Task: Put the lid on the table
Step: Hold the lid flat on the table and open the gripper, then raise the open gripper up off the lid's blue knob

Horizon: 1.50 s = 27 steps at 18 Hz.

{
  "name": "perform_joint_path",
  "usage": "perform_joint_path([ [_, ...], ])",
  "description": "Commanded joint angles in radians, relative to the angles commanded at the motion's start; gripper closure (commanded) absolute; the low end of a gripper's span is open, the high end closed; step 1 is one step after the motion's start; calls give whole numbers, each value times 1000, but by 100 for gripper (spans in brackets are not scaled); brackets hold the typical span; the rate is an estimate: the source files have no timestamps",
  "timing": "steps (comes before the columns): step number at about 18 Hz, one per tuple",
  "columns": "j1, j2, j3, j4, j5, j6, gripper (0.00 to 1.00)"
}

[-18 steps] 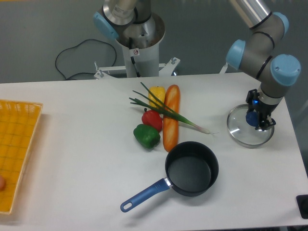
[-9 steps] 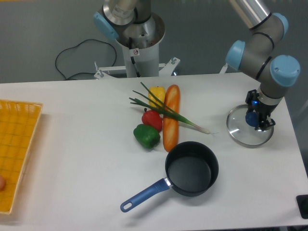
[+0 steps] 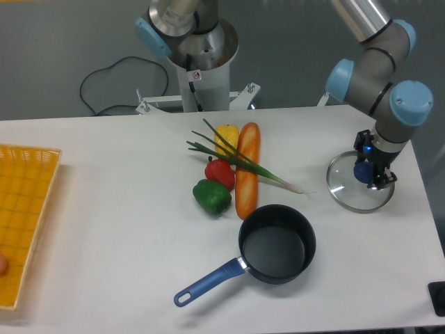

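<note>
Pincer [image 3: 373, 175] over lid [image 3: 351, 189] knob, jaw state unclear.

The pincer [image 3: 370, 174] grips the lid [image 3: 359, 182] on the table [image 3: 111, 229].

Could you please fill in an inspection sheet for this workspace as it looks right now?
Surface: white table, rounded corners, no spills seen.
Job's things: glass lid with blue knob lies on the table near the right edge, off the saucepan.
Clutter: baguette, yellow pepper, red pepper, green pepper and spring onion grouped mid-table; yellow woven tray at the left edge.
Grippers: pincer is at the lid's knob; open or shut cannot be told.
Cables: black cable looped behind the table.
Surroundings: second robot base behind the table; a dark object at the lower right edge.
</note>
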Motion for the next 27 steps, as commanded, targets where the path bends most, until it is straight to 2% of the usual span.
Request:
perform_joint_path([
  [4,0,-2,0,0,0,0,54],
  [12,2,-2,0,0,0,0,34],
  [15,2,0,0,0,0,-2,23],
  [17,0,0,0,0,0,-3,20],
  [21,0,0,2,0,2,-3,2],
  [27,-2,17,6,-2,0,-14,0],
])
